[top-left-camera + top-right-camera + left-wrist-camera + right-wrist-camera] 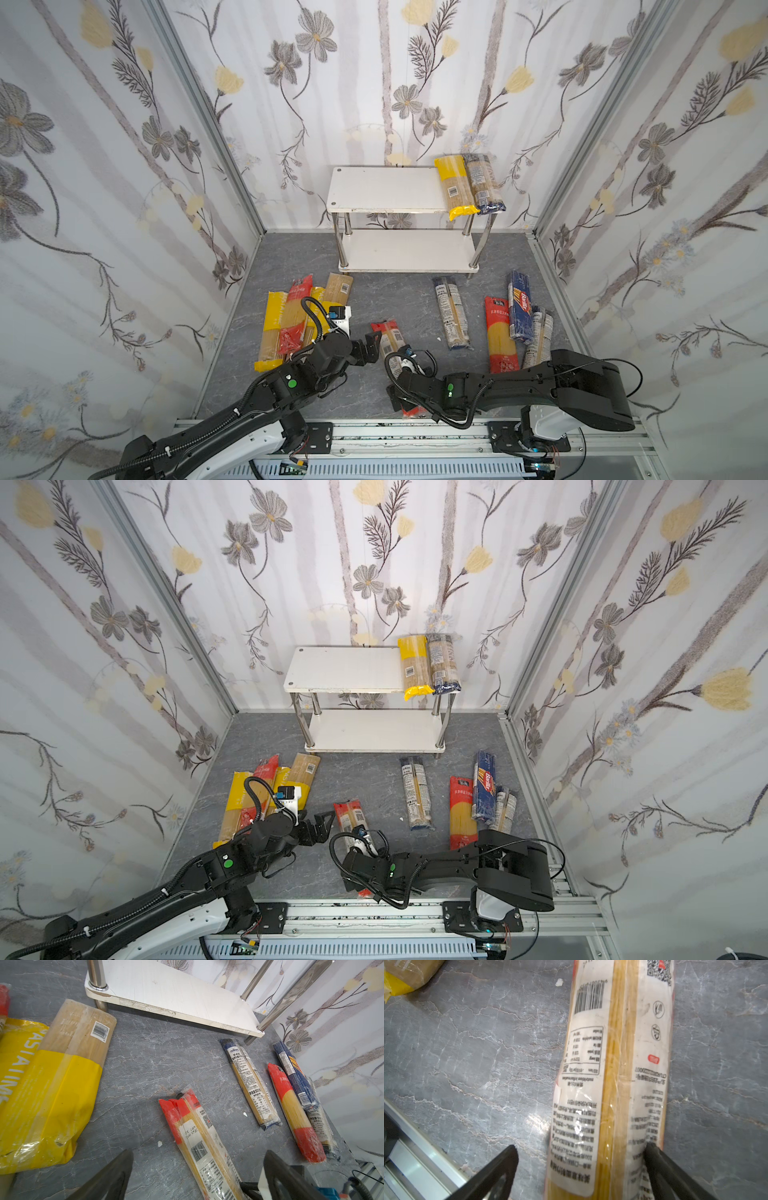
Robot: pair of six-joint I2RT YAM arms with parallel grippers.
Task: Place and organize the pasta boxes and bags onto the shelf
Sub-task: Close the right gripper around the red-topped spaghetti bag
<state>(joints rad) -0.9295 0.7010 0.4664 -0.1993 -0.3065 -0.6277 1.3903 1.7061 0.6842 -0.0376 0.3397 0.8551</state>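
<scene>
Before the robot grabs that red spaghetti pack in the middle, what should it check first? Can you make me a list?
1. Right hand open: ok, the jaws stand wide.
2. Red-ended pack between its fingers: ok, but off-centre, close to one finger.
3. Pack flat on the grey surface, nothing on top: ok.
4. Left hand clear of the pack: ok. It is open and empty but hovers near the pack's far end.
5. Room on the shelf: ok, the top board is bare beside the yellow pack and dark blue pack.
</scene>
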